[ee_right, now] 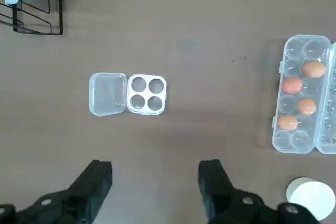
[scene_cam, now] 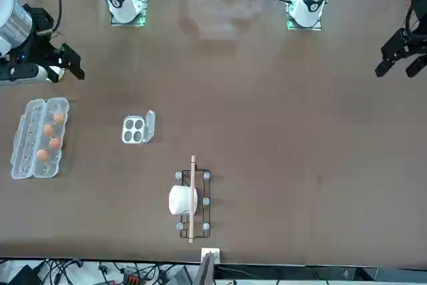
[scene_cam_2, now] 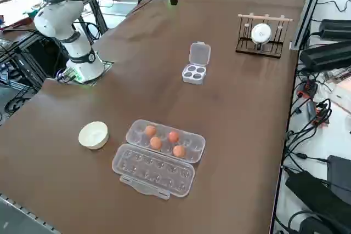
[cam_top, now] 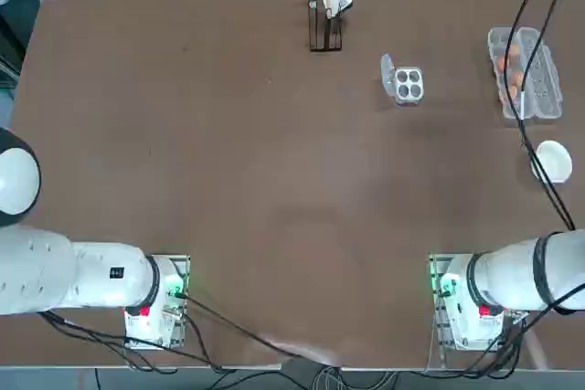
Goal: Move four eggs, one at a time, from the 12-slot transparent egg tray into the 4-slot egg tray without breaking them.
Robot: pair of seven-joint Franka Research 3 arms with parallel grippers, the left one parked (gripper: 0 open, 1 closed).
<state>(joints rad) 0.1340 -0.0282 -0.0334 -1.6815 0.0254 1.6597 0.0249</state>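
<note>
The 12-slot transparent egg tray lies open on the brown table, its lid folded flat beside it. Several orange-brown eggs sit across both rows of cups, also seen in the right side view and the front view. The 4-slot egg tray stands apart from it with all cups empty and its lid flap open. My right gripper hangs high above the table, open, with nothing between its fingers. In the front view the right gripper is on the robot's side of the long carton.
A white bowl sits near the long carton, toward the robot. A black wire rack holding a wooden stick and a white object stands at the table's far edge. A black cable runs over the bowl in the top view.
</note>
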